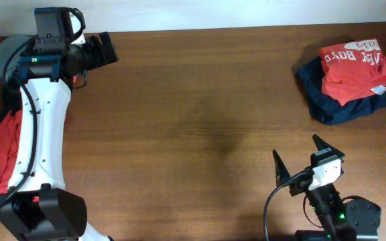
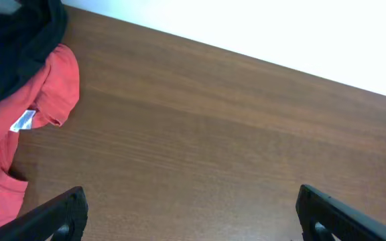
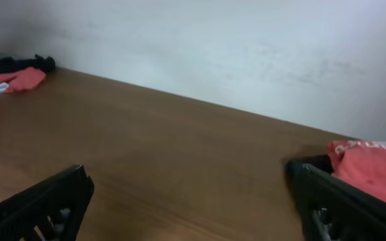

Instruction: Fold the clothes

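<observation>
Over the table (image 1: 179, 100), left end effector (image 2: 189, 214) splayed, empty, right end effector (image 3: 189, 201) likewise.

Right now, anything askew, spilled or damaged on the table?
Nothing spilled or damaged. The clothes heap lies crumpled and unfolded at the left edge of the table. At far right, the red shirt sits skewed on the navy piece, edges not squared. The left tool and right tool are open and empty.

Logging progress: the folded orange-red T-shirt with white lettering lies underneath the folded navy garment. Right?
No. The overhead view shows the folded orange-red T-shirt with white lettering lying on top of the folded navy garment, not underneath.
</observation>
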Controlling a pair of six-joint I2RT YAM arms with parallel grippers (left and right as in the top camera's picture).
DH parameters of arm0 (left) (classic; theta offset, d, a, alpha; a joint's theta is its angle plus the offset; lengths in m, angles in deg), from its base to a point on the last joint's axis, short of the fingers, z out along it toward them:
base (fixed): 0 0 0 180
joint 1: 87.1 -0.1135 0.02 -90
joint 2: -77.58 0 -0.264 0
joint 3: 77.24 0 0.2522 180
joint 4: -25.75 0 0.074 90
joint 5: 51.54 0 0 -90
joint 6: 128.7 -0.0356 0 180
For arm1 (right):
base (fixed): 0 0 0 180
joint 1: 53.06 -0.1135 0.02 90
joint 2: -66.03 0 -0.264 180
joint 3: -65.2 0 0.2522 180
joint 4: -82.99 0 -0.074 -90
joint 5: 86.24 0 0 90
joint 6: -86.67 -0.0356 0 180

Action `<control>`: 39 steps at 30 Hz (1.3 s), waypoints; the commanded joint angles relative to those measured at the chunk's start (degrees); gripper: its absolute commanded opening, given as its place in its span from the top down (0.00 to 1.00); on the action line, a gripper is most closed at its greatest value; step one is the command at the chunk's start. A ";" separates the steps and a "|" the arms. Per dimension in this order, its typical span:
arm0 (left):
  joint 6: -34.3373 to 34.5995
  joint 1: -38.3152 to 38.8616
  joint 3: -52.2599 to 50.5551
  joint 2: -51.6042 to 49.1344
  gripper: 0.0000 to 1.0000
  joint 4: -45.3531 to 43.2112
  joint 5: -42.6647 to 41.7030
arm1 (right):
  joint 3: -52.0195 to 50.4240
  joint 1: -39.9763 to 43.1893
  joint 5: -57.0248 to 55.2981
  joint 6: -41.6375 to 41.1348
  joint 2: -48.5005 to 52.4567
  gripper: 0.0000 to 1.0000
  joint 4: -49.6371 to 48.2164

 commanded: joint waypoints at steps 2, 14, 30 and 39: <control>-1.09 -0.02 0.20 -0.15 0.01 -0.09 0.37 | -2.82 0.44 0.35 -0.85 -2.67 0.02 -0.94; -1.09 -0.02 0.20 -0.15 0.01 -0.09 0.37 | -16.52 0.42 -0.94 -4.48 -7.48 0.01 -15.61; -1.09 -0.02 0.20 -0.15 0.01 -0.09 0.37 | -21.62 0.33 -17.73 -15.13 -7.48 0.01 -13.27; -1.09 -0.02 0.20 -0.15 0.01 -0.09 0.37 | -21.62 0.33 -19.87 -13.25 -7.45 0.02 -13.16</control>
